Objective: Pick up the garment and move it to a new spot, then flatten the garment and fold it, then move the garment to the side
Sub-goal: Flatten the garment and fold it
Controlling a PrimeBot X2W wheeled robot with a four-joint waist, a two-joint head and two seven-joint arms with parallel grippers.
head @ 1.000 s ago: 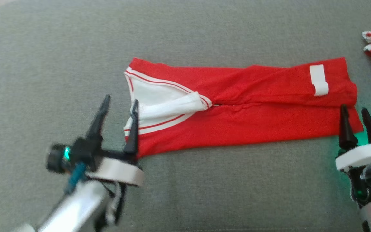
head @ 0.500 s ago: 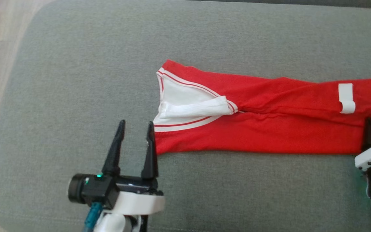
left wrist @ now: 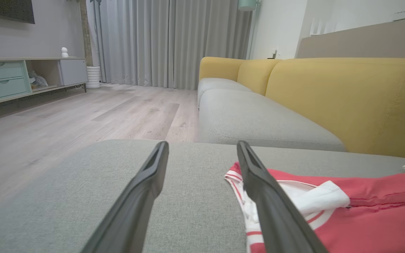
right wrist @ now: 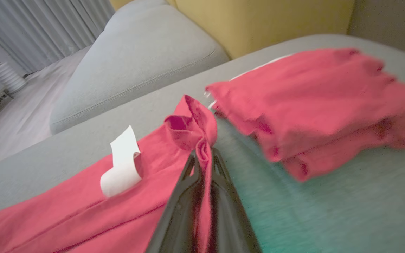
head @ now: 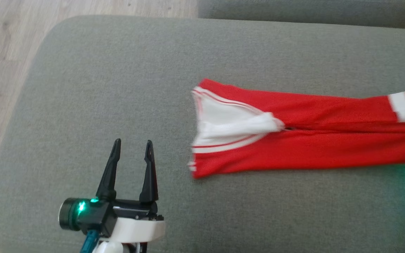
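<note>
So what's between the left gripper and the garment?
Bare grey cushion, as the head view shows; the open left gripper stands apart from the garment and its white-trimmed end.

Red garment (head: 311,151) lies folded lengthwise (white trim).

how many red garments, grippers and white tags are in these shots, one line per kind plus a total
red garments: 2, the long garment laid flat and a second red garment bunched beside its end
grippers: 2, the left gripper open, the right gripper shut on the long garment's end
white tags: 1, the white tag on the long garment
total: 5
</note>
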